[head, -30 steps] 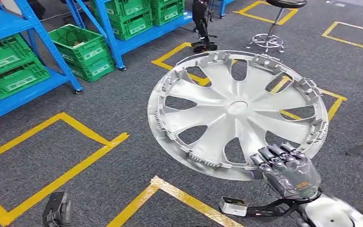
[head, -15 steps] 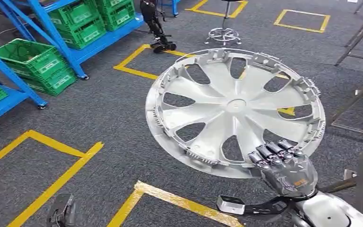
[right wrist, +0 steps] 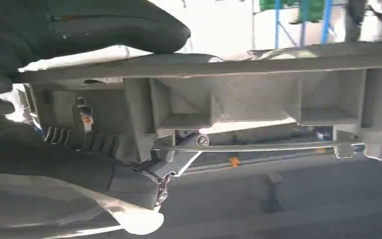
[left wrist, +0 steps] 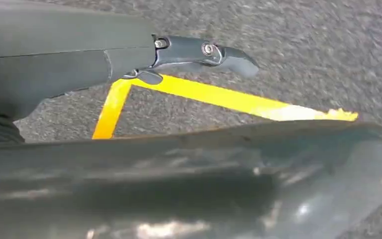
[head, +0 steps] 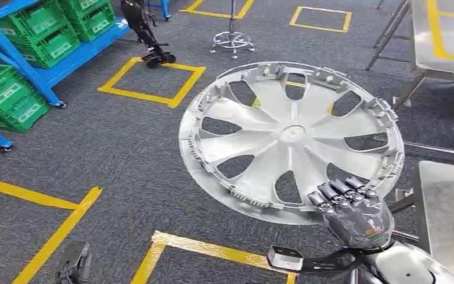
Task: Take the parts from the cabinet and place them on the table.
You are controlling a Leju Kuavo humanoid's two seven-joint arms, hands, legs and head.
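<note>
The right hand (head: pixel 354 216) grips the silver wheel cover (head: pixel 289 139) by its rim at five o'clock; the cover tilts above the carpet; the left hand (left wrist: pixel 204 52) hangs holding nothing.

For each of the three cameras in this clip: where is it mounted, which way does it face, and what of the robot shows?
Head view: high on the body, looking forward and down at the hubcap; right hand grips its rim.
Left wrist view: behind the left hand, facing carpet and yellow floor tape.
Right wrist view: behind the right hand, facing the hubcap's ribbed underside.
Shared: head and right wrist views both show the hubcap.
</note>
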